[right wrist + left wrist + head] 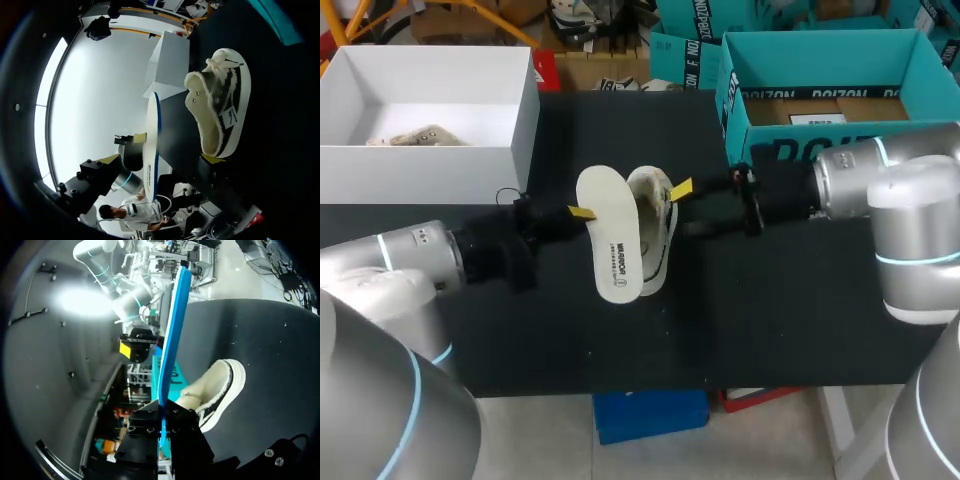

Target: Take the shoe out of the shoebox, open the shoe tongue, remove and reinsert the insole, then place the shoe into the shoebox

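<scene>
1. Shoe [658, 240], on its side, rim pinched by our right claw [678, 190].
2. Insole [615, 240], out, clamped in our left claw [582, 212], alongside.
3. Next, we judge: slide it back in.

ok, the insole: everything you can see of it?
The insole is out of the shoe: thin, flat, foam-looking, its white face with dark print turned up, its underside blue. The left gripper pinches its edge; the rest extends beside the shoe, over the black table.
</scene>
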Controlling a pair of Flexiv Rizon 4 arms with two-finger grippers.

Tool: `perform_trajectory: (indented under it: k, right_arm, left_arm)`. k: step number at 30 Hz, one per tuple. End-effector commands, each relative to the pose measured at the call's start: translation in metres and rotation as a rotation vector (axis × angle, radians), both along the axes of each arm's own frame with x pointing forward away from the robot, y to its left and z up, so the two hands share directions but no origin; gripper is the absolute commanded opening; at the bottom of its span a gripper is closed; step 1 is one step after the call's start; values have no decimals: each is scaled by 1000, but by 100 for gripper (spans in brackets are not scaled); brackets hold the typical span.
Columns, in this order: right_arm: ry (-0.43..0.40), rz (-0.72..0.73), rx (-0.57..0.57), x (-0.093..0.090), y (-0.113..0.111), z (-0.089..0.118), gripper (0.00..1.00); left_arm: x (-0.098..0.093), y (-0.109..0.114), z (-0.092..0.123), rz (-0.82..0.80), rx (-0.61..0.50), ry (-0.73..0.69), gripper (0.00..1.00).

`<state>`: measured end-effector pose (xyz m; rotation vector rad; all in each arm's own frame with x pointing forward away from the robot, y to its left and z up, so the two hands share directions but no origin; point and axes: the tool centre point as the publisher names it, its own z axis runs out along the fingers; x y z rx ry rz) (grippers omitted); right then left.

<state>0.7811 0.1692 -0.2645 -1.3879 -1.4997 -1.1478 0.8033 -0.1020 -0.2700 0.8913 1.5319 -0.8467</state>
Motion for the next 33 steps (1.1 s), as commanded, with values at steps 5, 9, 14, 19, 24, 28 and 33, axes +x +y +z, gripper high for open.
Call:
perform_trajectory:
  k: [5,9,14,19,24,28,33]
  right_arm:
    - [-20,-223,-95,-35,-30,22,100]
    - [-23,-286,-119,-47,-40,28,100]
    - [-34,-371,-145,-61,-52,35,100]
    - [-48,-460,-182,-77,-61,43,100]
    - [-55,-533,-216,-93,-70,51,100]
    - [-52,-581,-237,-103,-76,54,100]
    - [-51,-608,-253,-114,-80,58,100]
  left_arm:
    - [-19,17,1,-50,88,105,0]
    - [-27,20,-3,-84,107,137,0]
    - [-35,23,-6,-118,136,163,0]
    - [-41,27,-10,-150,168,190,0]
    - [-44,29,-12,-174,183,212,0]
    - [-46,27,-15,-197,192,231,0]
    - [-48,25,-16,-217,201,244,0]
